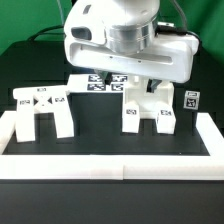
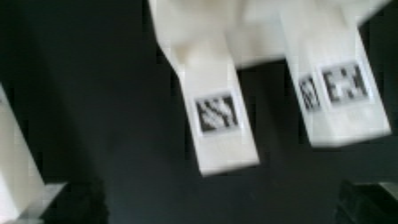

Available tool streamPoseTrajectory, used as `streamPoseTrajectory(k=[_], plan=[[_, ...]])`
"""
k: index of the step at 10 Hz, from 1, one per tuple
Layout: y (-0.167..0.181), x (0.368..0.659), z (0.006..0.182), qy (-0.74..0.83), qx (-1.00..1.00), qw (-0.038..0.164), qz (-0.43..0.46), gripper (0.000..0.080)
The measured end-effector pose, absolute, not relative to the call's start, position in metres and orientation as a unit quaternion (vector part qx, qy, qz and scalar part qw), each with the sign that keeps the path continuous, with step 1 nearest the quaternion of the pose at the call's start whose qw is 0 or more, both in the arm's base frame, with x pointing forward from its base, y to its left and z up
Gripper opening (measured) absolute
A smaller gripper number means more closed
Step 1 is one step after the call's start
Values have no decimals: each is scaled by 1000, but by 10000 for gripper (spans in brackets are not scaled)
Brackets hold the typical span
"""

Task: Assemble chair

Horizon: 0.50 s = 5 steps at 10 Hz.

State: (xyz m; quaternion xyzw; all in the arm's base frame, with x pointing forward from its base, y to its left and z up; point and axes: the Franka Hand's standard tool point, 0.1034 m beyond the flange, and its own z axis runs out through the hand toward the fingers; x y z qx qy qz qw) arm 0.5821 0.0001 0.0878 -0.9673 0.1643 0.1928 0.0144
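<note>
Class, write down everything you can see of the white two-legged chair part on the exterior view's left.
The two-legged chair part is blocky, white, plastic-looking. Its crossbar carries square black-and-white tags on the upper face; two stubby legs reach toward the rail in front, a gap between them. It lies flat on the black table, with nothing resting on it. Whether its outer side touches the rail cannot be told.

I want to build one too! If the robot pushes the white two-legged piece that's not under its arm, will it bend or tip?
Probably no bending: the two-legged piece looks thick and blocky, like hard plastic. It likely won't roll, since its edges are square. Low and wide on the table, it would probably slide rather than tip.
</note>
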Motion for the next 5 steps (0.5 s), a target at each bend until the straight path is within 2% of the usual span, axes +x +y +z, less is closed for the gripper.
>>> streamPoseTrajectory(k=[2,5], plan=[[5,589,87,163,-979,15,118,649],[-11,577,81,92,-990,20,101,649]])
